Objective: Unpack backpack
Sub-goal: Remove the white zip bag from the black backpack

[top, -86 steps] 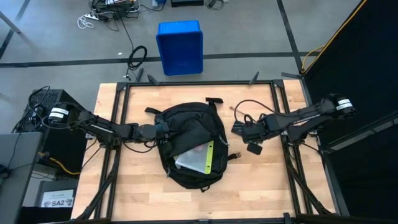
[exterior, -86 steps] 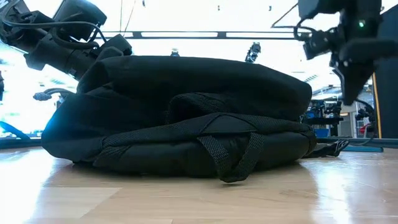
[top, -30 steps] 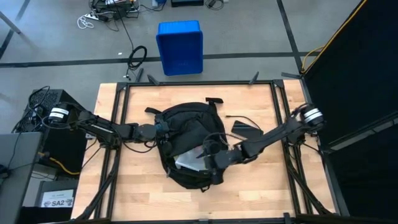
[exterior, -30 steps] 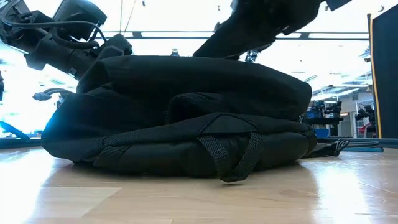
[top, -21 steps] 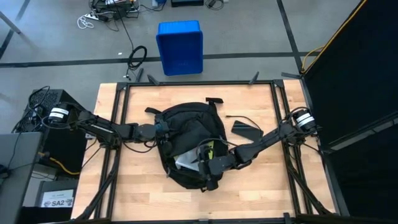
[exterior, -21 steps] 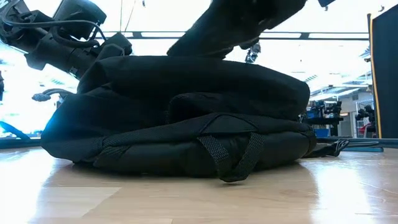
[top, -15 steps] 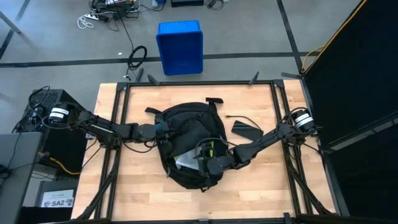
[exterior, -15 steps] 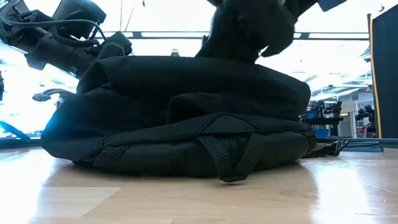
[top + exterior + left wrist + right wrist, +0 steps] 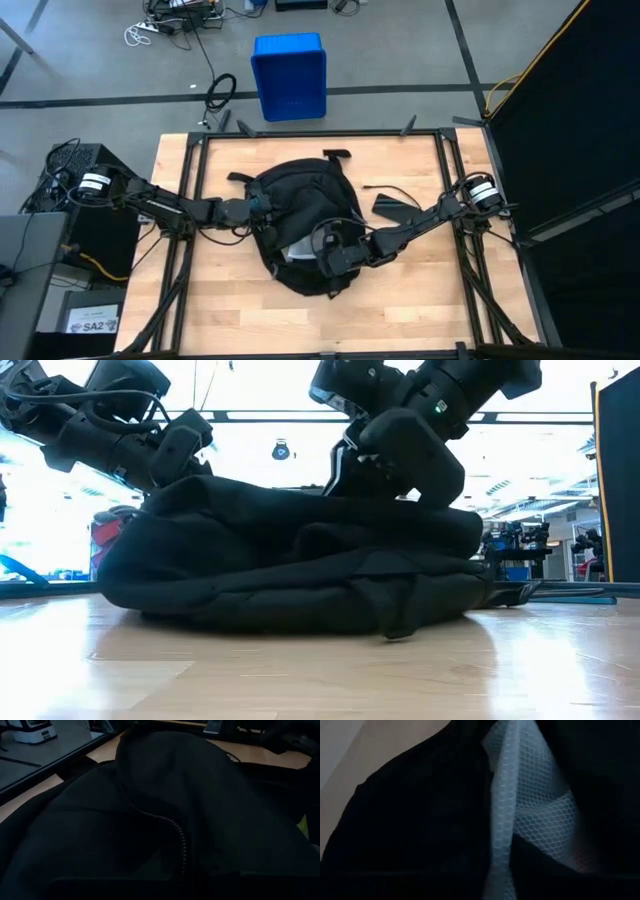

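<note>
Behind the table, a blue bin (image 9: 289,75) — both grippers clenched at the backpack (image 9: 300,215).

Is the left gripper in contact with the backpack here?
Touching. The low view shows the left gripper shut on the backpack, its fabric pulled up to it.

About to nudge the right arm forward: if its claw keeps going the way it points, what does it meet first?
The right claw is already in the backpack opening. Straight ahead, its wrist view shows white mesh material right at the lens, probably first contact, with black fabric around it. Depth is unclear.
</note>
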